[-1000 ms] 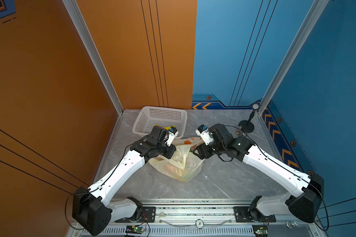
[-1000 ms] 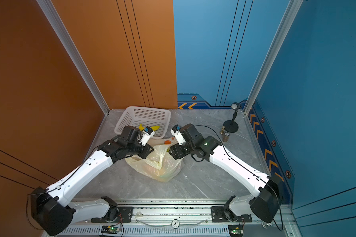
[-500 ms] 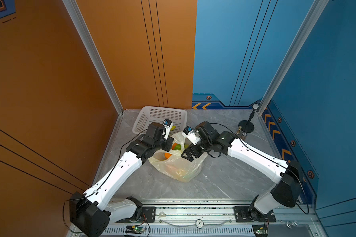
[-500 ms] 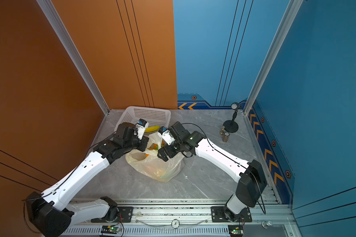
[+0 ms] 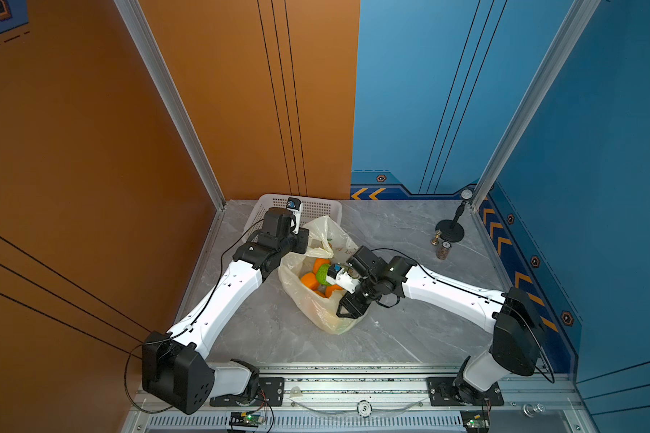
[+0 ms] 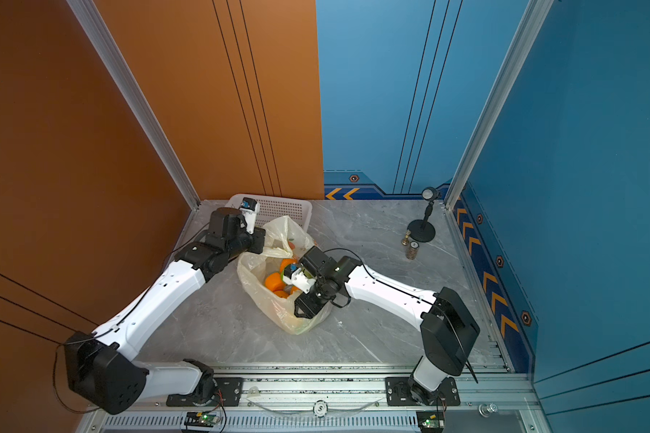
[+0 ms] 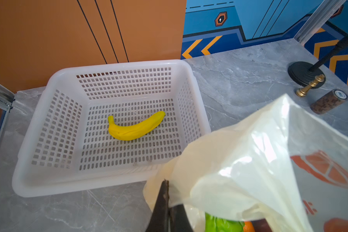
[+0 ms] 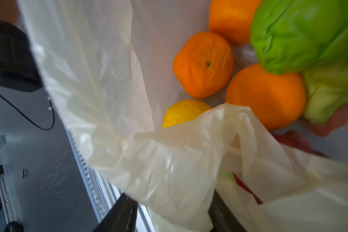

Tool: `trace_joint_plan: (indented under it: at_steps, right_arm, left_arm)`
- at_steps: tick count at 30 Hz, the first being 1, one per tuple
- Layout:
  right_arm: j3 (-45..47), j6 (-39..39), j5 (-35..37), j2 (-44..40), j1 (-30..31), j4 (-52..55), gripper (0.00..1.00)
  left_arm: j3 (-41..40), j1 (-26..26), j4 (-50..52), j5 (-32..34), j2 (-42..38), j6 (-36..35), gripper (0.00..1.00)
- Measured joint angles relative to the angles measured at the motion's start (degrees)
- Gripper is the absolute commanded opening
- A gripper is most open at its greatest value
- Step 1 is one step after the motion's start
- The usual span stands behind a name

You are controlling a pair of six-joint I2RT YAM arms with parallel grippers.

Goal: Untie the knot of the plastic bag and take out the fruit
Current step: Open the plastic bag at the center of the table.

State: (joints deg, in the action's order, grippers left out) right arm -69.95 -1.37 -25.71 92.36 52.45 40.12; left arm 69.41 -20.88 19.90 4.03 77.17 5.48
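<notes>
Right wrist view: found right gripper (image 8: 169, 213) at the near lip of the plastic bag (image 8: 169, 160), jaws apart, loose film draped between them. Noted thin, translucent, pale-yellow, crinkled plastic, mouth gaping, lying at the middle of the table (image 5: 391, 337). Counted fruit (image 8: 265, 96) inside: three oranges (image 8: 203, 64), one yellow citrus (image 8: 181, 112), a green piece (image 8: 293, 36). Found left gripper (image 7: 166, 192) clenched on the bag's far rim, holding it raised. Logged orange-slice prints (image 7: 325, 168) on the bag; lettering beside them too small to read. Beyond, just beside the bag, saw white basket (image 7: 38, 120) holding a banana (image 7: 135, 128). Well apart, brown cylinder (image 7: 327, 102), round end label unreadable.
</notes>
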Motion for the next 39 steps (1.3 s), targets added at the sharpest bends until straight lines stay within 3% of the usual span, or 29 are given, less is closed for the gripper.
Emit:
trace_joint_plan:
  at_steps: [5, 8, 10, 13, 16, 19, 24, 28, 35, 39]
  right_arm:
    - [7.54, -0.55, -0.09, -3.17, 7.52, 2.1, 0.43]
    - [8.96, -1.22, -0.24, -4.55, 9.62, 2.89, 0.49]
    - [8.92, -1.84, 0.07, -4.98, 10.01, 2.97, 0.6]
    - [7.67, -2.54, 1.97, -5.42, 9.94, 3.45, 0.7]
    - [4.07, -3.19, 4.83, -5.9, 9.16, 3.58, 0.74]
    - [0.44, -4.04, 7.41, -7.02, 7.93, 2.25, 0.76]
    - [-2.56, -6.78, 11.1, -8.79, 6.14, -2.43, 0.76]
    - [-3.04, -11.04, 13.4, -8.5, 4.92, -7.63, 0.66]
    - [-5.6, -18.27, 15.5, -3.06, 5.33, -15.69, 0.63]
    - [-5.57, -19.58, 15.82, 0.26, 5.99, -17.0, 0.62]
  left_arm:
    - [3.67, 1.2, -1.03, 0.26, 3.48, 0.02, 0.0]
    - [3.98, 1.7, -1.49, 0.55, 4.66, 0.37, 0.0]
    - [3.98, 1.7, -1.49, 0.57, 5.16, 0.7, 0.07]
    - [3.96, 0.98, -1.53, 0.81, 5.05, 1.01, 0.28]
    - [3.39, -0.31, -1.42, 1.84, 3.69, 1.62, 0.42]
    - [1.6, -1.99, -0.98, 2.99, 0.44, 2.54, 0.46]
    - [-1.42, -3.39, 1.38, 4.28, -6.8, 5.27, 0.48]
    - [-3.34, -4.61, 3.58, 5.44, -12.22, 9.2, 0.48]
    - [-8.98, -12.07, 6.91, 5.31, -19.02, 19.28, 0.39]
    - [-14.27, -13.75, 8.2, 3.91, -19.87, 24.96, 0.38]
